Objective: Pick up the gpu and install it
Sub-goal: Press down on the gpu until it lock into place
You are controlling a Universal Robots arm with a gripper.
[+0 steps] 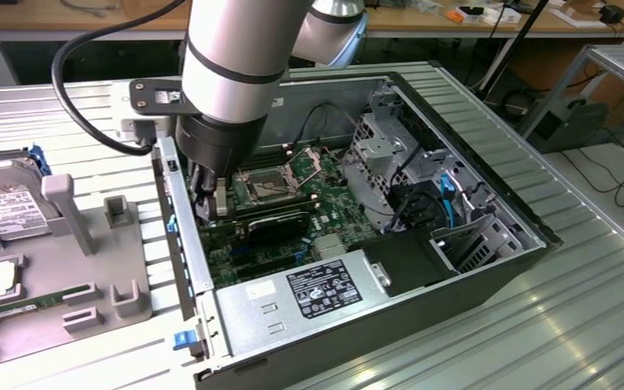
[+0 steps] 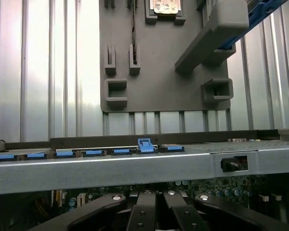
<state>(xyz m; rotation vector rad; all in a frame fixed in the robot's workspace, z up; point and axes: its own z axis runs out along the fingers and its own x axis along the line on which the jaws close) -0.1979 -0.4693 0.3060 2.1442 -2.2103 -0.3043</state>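
Gripper [image 1: 212, 203] lowered into the open computer case [image 1: 486, 154], jaws closed.

The gpu [image 1: 274, 221] is seen lying across the motherboard [image 1: 290, 244] beside the fingers; whether it is gripped cannot be told. It is judged stiff, light, fragile, best held by its edges.

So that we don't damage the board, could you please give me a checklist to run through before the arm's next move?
1. Gripper down inside the computer case: ok.
2. Gripper shut: ok.
3. gpu lies over the motherboard, beside the gripper: ok.
4. Gripper clamped on the gpu: cannot tell.
5. gpu fully seated in its slot: cannot tell.
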